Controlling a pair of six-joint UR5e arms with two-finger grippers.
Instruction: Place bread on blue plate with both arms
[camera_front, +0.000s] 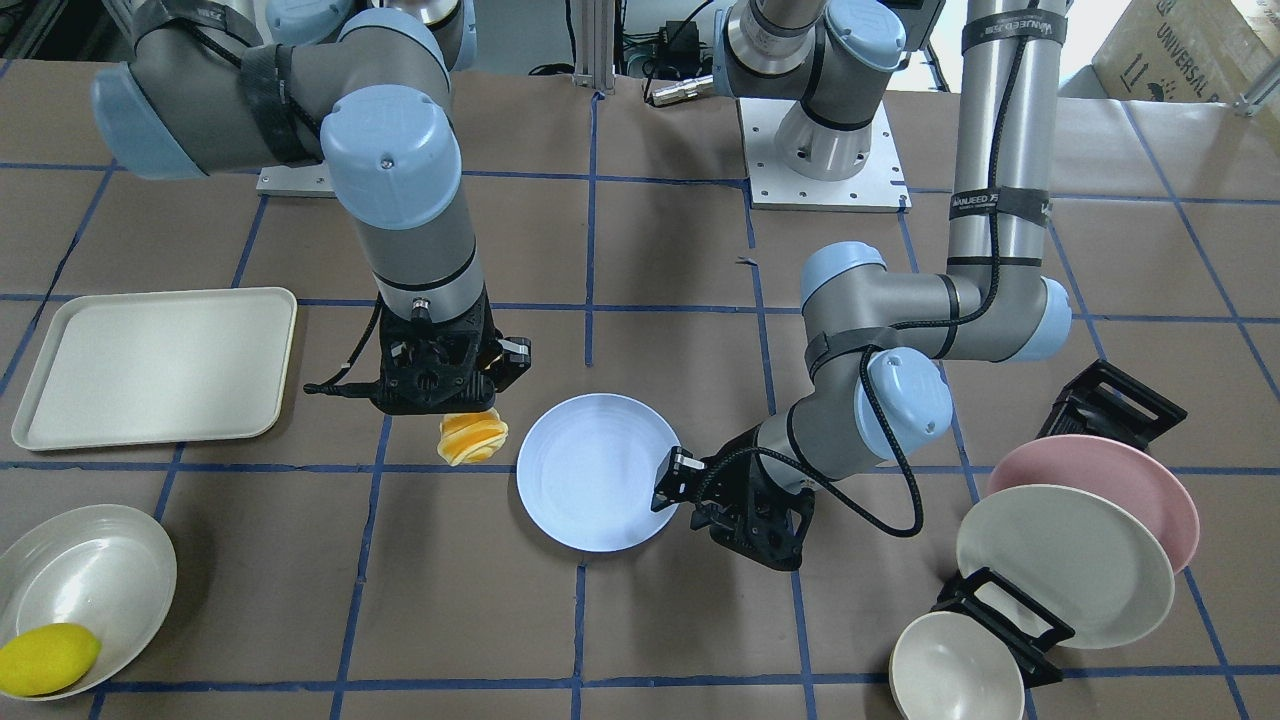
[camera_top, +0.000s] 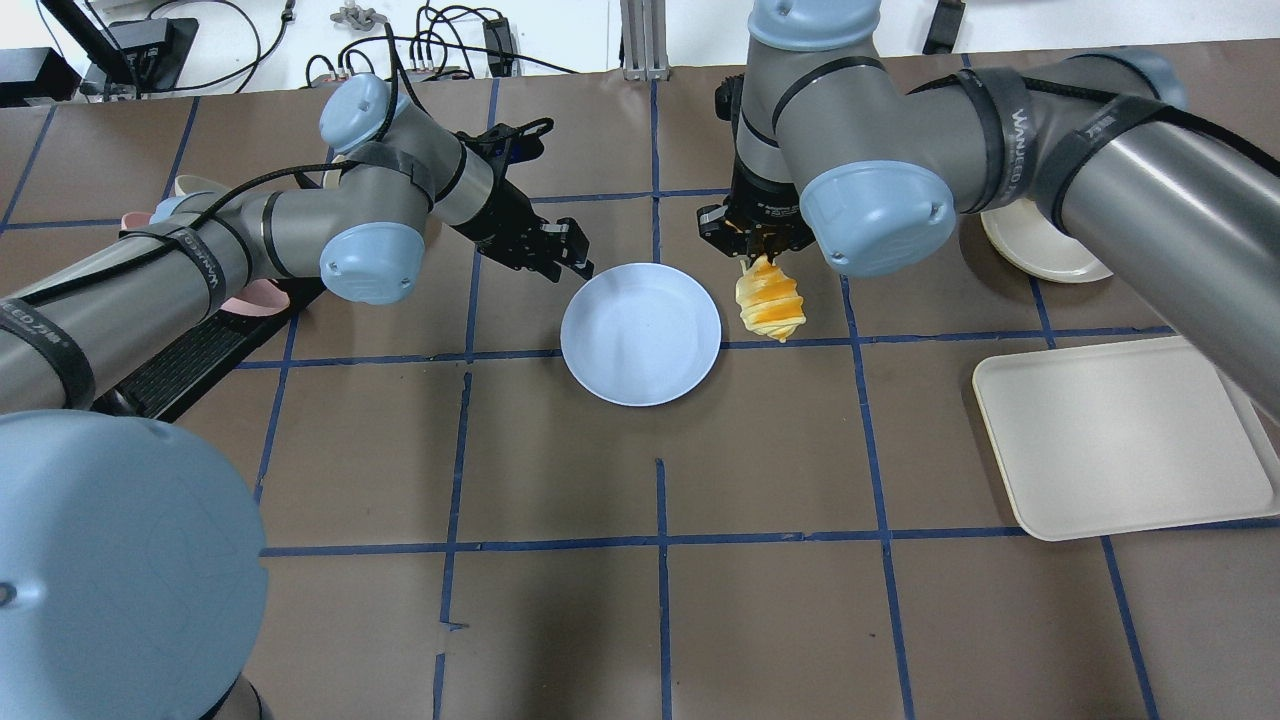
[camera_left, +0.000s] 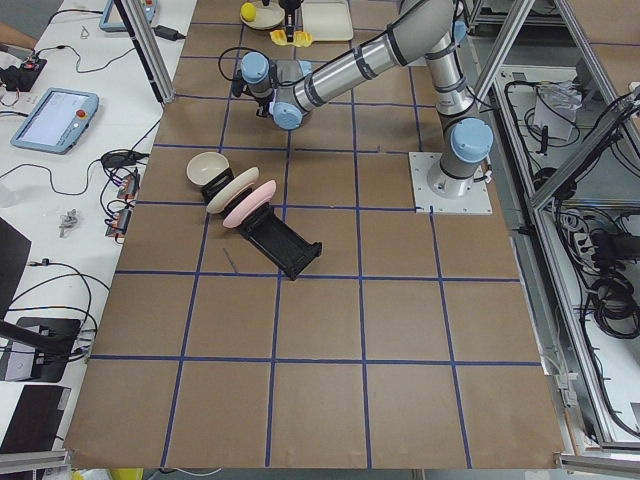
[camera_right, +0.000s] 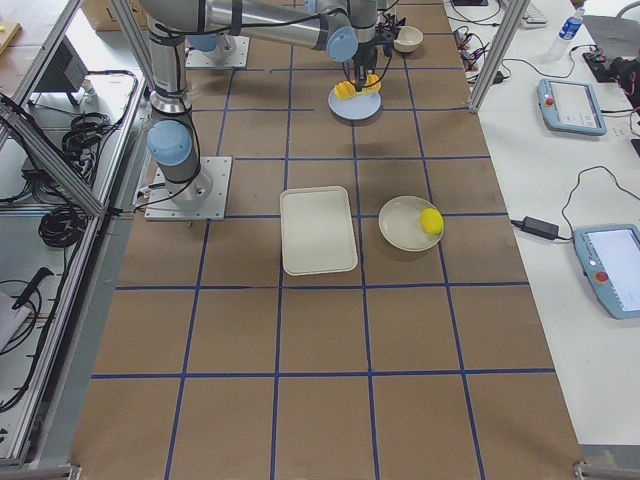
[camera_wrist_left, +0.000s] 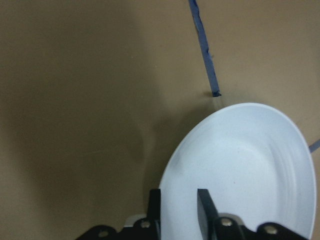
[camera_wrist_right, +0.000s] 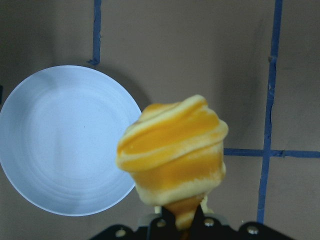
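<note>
The blue plate (camera_front: 590, 485) lies on the table's middle; it also shows in the overhead view (camera_top: 640, 335). My left gripper (camera_front: 672, 482) is at its rim, jaws above the edge and partly open, as the left wrist view (camera_wrist_left: 179, 200) shows over the plate (camera_wrist_left: 245, 170). My right gripper (camera_top: 757, 248) is shut on one end of the bread (camera_top: 769, 306), which hangs down above the table just beside the plate. The right wrist view shows the bread (camera_wrist_right: 172, 150) next to the plate (camera_wrist_right: 60, 145).
A cream tray (camera_front: 150, 365) lies on the right arm's side. A cream bowl (camera_front: 100, 570) holds a yellow lemon (camera_front: 45, 658). A black rack with a pink plate (camera_front: 1120, 480), a cream plate (camera_front: 1060, 565) and a small bowl (camera_front: 955, 665) stands on the left arm's side.
</note>
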